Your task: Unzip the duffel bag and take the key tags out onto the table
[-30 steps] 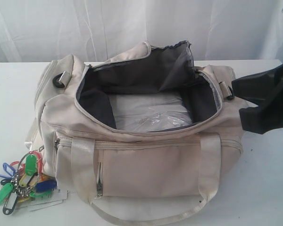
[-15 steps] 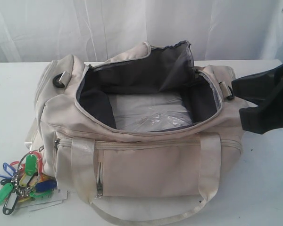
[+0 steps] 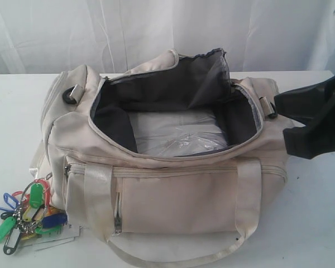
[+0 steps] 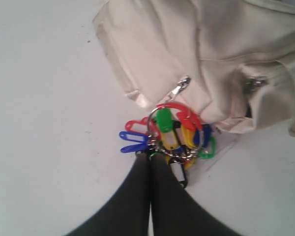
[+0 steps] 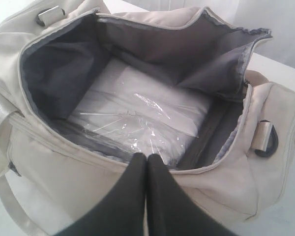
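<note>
Cream fabric makes up the duffel bag (image 3: 173, 195), which sits on the white table (image 3: 318, 223) with its top flap thrown back and the grey zipper (image 3: 204, 54) undone, so the dark grey lining (image 3: 173, 84) is in plain sight. At the bottom of the bag lies a flat white packet (image 3: 176, 134) wrapped in crinkled clear plastic. A satin handle (image 3: 97, 190) runs down the front of the bag, and a black strap ring (image 3: 71, 94) sits at its left end. The key tags (image 3: 30, 215) are outside the bag, lying on the table just beside its front left corner. They are a bunch of green, blue, yellow and red tags on metal rings, partly resting on a white paper label (image 3: 58, 237). The left claw (image 4: 150, 160) is clenched, its two dark fingers pressed flat together with nothing between them. Its tips hover well above the bunch, and they do not touch the rings. The right claw (image 5: 146, 157) is also clenched and grasps nothing. In its wrist view its tips hang over the rim of the bag's opening, with the wrapped packet just beyond them. In the exterior view the right arm (image 3: 315, 120) shows as a dark shape at the bag's right end.
</note>
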{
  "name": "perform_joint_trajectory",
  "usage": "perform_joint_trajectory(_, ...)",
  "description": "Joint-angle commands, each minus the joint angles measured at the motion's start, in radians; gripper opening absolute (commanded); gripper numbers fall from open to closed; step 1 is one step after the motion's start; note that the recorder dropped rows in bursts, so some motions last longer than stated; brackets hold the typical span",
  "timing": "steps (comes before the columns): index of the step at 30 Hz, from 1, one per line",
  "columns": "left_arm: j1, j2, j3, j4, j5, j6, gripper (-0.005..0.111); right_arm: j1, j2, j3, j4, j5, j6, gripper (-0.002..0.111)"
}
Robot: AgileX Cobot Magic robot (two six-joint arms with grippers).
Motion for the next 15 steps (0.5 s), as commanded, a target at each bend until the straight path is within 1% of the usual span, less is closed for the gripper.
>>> perform_joint_trajectory(1, 0.17, -0.013, 0.003, -0.003, 0.005, -0.009, 0.0, -0.001, -0.003, 0.005, 0.002, 0.0, 0.003, 0.0)
perform_joint_trajectory(4, 0.278, -0.037, 0.003, -0.001, 0.003, -0.009, 0.0, -0.001, -0.003, 0.005, 0.002, 0.0, 0.003, 0.0)
perform_joint_trajectory(8, 0.379, -0.092, 0.003, 0.001, 0.003, -0.009, 0.0, -0.001, -0.003, 0.005, 0.002, 0.0, 0.003, 0.0)
perform_joint_trajectory(11, 0.413, -0.143, 0.003, 0.014, 0.003, -0.009, 0.0, -0.001, -0.003, 0.005, 0.002, 0.0, 0.003, 0.0)
perform_joint_trajectory(15, 0.414, -0.223, 0.003, 0.017, 0.001, -0.009, 0.0, -0.001, -0.003, 0.005, 0.002, 0.0, 0.003, 0.0)
